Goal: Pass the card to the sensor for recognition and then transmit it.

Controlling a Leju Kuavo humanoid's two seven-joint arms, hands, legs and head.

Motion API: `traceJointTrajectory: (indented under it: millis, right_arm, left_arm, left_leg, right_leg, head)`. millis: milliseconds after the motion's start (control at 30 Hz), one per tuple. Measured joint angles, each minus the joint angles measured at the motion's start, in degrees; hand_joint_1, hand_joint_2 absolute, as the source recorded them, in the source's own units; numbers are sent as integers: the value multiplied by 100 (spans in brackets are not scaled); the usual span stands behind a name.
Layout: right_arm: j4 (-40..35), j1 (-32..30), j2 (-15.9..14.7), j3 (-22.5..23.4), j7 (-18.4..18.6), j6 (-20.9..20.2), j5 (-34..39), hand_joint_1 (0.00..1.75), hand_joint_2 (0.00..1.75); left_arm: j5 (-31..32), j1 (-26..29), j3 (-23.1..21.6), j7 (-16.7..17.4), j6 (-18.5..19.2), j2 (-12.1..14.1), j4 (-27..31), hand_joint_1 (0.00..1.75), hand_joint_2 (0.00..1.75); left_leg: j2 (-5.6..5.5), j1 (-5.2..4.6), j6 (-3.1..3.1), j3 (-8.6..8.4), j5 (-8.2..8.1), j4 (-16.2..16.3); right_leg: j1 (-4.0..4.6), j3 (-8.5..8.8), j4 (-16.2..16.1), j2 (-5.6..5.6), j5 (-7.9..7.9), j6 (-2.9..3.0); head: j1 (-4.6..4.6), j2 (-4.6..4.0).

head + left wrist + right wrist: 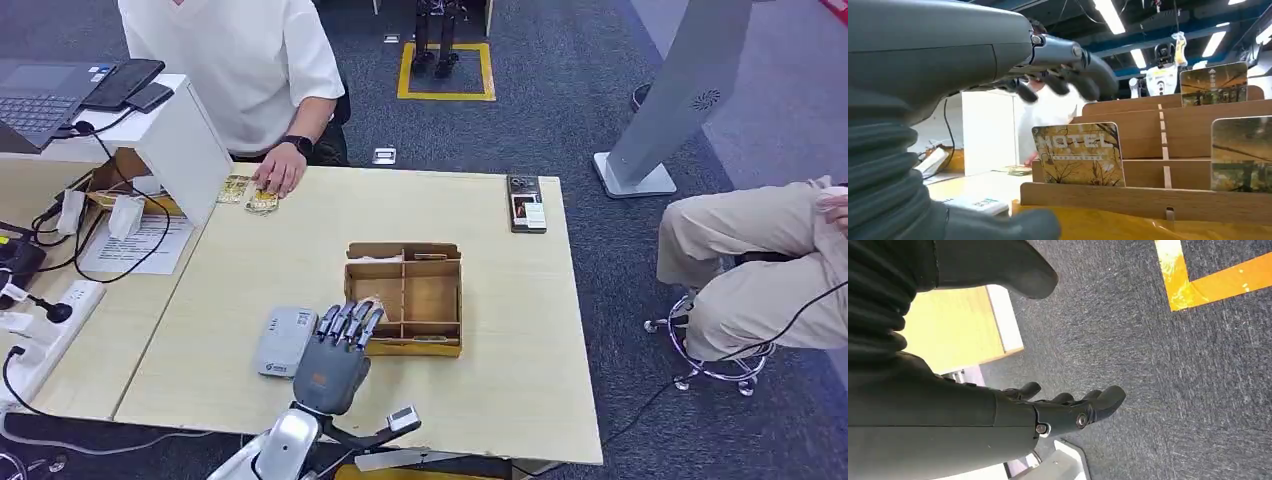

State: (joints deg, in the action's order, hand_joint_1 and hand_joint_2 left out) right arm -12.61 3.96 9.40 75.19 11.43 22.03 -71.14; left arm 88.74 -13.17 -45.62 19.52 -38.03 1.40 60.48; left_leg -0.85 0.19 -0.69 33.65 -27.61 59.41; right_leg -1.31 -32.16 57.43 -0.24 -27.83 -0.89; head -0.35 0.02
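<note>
You're at the pick-up step: your left hand [335,355], fingers apart and holding nothing, hovers by the near-left corner of the wooden box [404,298] mid-table, so next you've gotta pinch that upright HOTEL card [1079,154], then hit the sensor [285,341] beside it.

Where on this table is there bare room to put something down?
Bare wood lies right of the wooden card box up to the table edge, and between the box and the phone at the far edge. It is crowded left of the box, where the left hand hovers by the grey sensor, and around the person's hand with its cards.
</note>
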Motion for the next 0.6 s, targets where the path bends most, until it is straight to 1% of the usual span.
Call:
traceJointTrajectory:
  millis: [67,100,133,167,233,267,300,467,500,567,600]
  right_arm:
    - [0,0,0,0,0,0,0,0,175]
    - [0,0,0,0,0,0,0,0,175]
    - [0,0,0,0,0,0,0,0,175]
    - [0,0,0,0,0,-2,0,0,175]
    - [0,0,0,0,0,-4,0,0,175]
    - [0,0,0,0,0,-4,0,0,175]
    - [0,0,0,0,0,-4,0,0,175]
    - [0,1,0,0,0,-7,-9,0,175]
    - [0,1,0,0,0,-7,-11,0,175]
    - [0,1,0,0,0,-7,-18,0,175]
    - [0,1,0,0,0,-7,-17,0,175]
  left_arm:
    - [2,0,0,26,0,0,0,103,175]
    - [0,0,2,26,0,0,0,106,175]
    - [0,0,5,24,0,0,0,129,175]
    - [2,0,7,18,4,0,0,145,175]
    - [2,-1,13,-17,24,0,0,164,175]
    - [2,-3,15,-31,46,-2,0,166,175]
    - [0,-6,18,-39,74,-2,0,175,175]
    - [2,-7,20,-41,125,-2,0,175,175]
    - [2,-7,20,-35,127,-2,0,171,175]
    - [2,-7,20,-35,127,-2,-2,159,175]
    - [0,-7,26,-37,127,-4,-2,157,175]
  left_leg:
    - [0,0,0,0,0,0]
    - [0,0,0,0,0,0]
    - [0,0,0,0,0,0]
    - [0,0,0,0,0,0]
    - [0,0,0,0,0,0]
    - [0,0,0,0,0,0]
    - [0,0,0,0,0,0]
    - [0,0,0,0,0,0]
    - [0,0,0,0,0,0]
    - [0,0,0,0,0,0]
    - [0,0,0,-1,0,0]
  right_leg:
    - [0,0,0,0,0,0]
    - [0,0,0,0,0,0]
    - [0,0,0,0,0,0]
    - [0,0,0,0,0,0]
    - [0,0,0,0,0,0]
    - [0,0,0,0,0,0]
    - [0,0,0,0,0,0]
    - [0,0,0,0,0,0]
    - [0,0,0,0,0,0]
    - [0,0,0,0,0,0]
    - [0,0,0,0,0,0]
  head:
    - [0,-2]
    - [-2,-2]
    - [0,-2]
    - [0,0]
    - [0,0]
    - [-2,0]
    - [0,-2]
    - [-2,0]
    - [-2,0]
    - [0,0]
    - [0,-2]
